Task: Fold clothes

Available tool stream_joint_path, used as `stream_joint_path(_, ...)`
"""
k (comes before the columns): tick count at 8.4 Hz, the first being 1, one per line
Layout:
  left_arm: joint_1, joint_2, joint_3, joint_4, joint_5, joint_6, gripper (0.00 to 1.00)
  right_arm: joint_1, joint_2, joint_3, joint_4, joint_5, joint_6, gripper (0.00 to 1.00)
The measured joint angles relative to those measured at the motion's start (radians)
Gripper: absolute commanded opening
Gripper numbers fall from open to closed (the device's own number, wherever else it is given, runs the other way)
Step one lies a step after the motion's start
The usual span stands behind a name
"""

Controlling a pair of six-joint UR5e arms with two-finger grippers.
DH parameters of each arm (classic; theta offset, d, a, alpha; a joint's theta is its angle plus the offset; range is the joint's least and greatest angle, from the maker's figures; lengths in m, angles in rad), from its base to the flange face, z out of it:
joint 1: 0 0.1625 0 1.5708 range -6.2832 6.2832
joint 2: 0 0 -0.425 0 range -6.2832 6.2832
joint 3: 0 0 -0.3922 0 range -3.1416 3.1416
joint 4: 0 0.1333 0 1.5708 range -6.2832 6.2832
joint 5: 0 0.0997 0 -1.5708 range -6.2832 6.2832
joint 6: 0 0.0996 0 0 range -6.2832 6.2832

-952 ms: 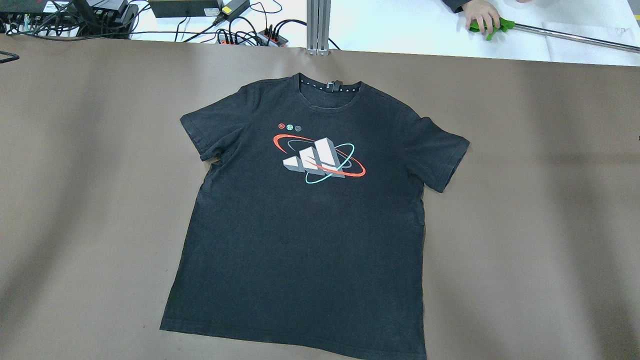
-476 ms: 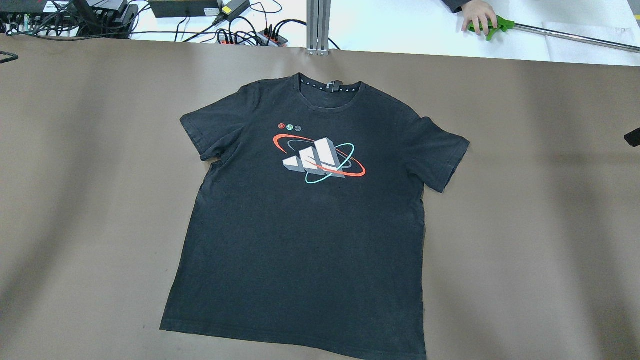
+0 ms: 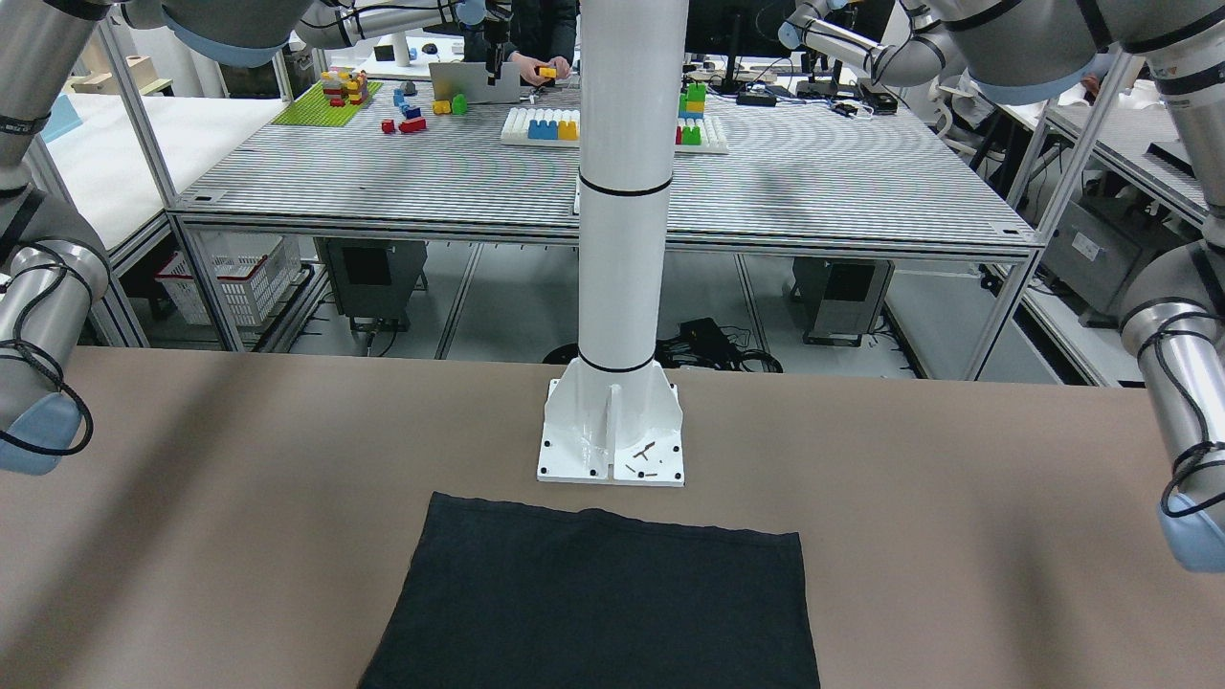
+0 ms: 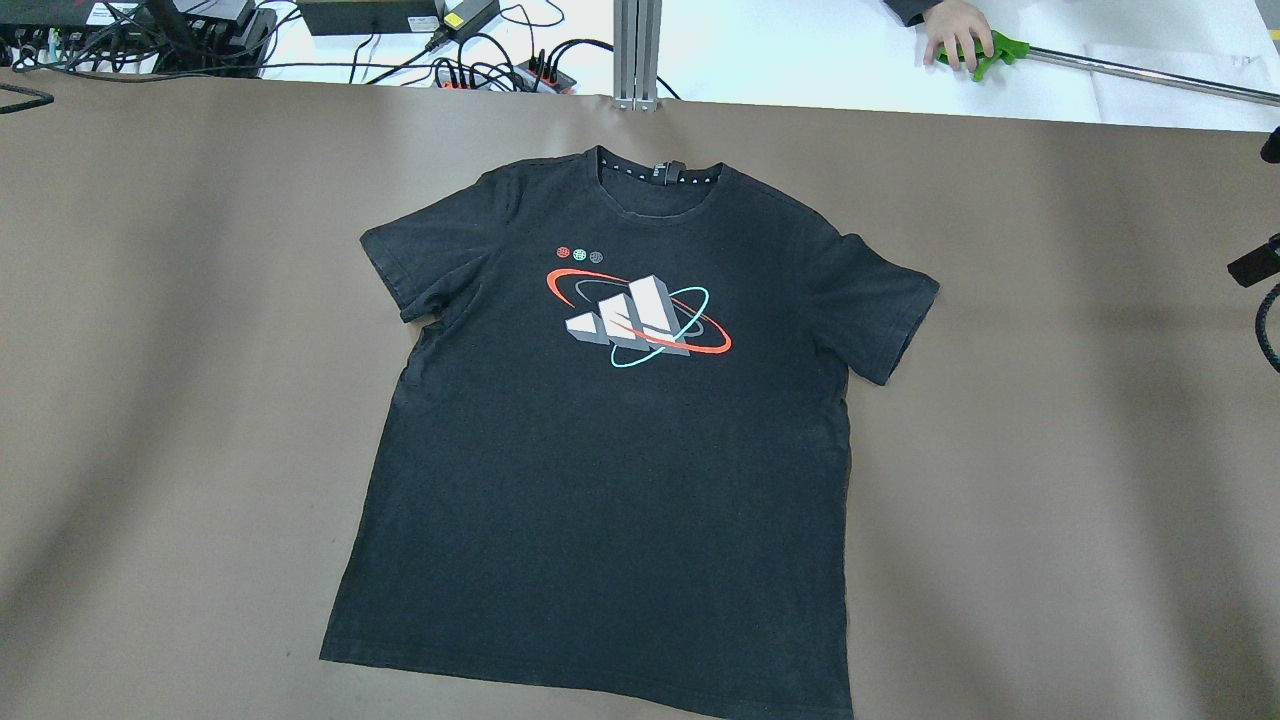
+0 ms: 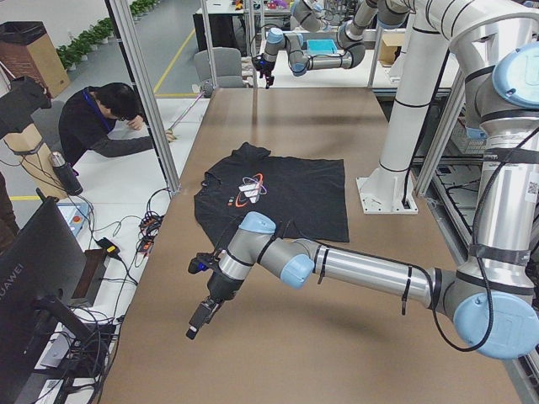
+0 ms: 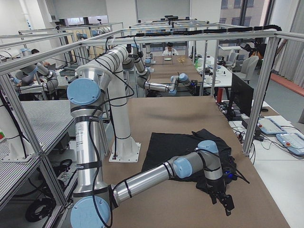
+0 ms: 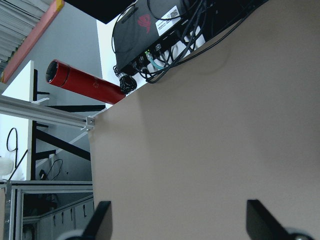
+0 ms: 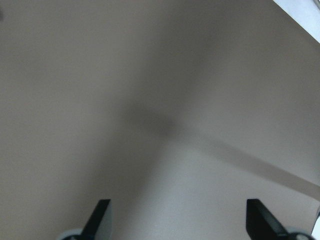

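Left gripper (image 7: 176, 204) and right gripper (image 8: 175, 201) gape wide over table (image 4: 1000, 500); clothes (image 4: 620, 500) flat.

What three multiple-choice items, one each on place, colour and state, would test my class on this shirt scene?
1. In the overhead view, the shirt has its collar pointing
A. toward the robot
B. away from the robot
C. to the robot's left

2. The shirt's fabric is
A. white
B. green
C. black

3. The shirt is
A. spread flat on the table
B. folded in half
C. held in a gripper

Key: 1 B, the collar lies on the table's far side; 2 C, the fabric is black around a printed logo; 3 A, it lies open with no fold made.
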Motion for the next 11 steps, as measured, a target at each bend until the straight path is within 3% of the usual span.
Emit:
stream_joint_path(2, 0.009, -0.054, 0.021, -0.009, -0.066, -0.020, 0.94, -0.007, 0.035, -0.113, 0.102, 0.006, 0.049, 0.94)
stream_joint_path(5, 0.066, -0.130, 0.054, -0.050, -0.152, -0.156, 0.94, -0.074, 0.070, -0.224, 0.315, 0.016, 0.285, 0.94)
stream_joint_path(9, 0.167, -0.221, 0.208, -0.274, -0.213, -0.399, 0.94, -0.199, 0.097, -0.266, 0.512, 0.015, 0.631, 0.94)
stream_joint_path(11, 0.173, -0.256, 0.260, -0.345, -0.266, -0.465, 0.94, -0.259, 0.128, -0.335, 0.628, 0.005, 0.746, 0.94)
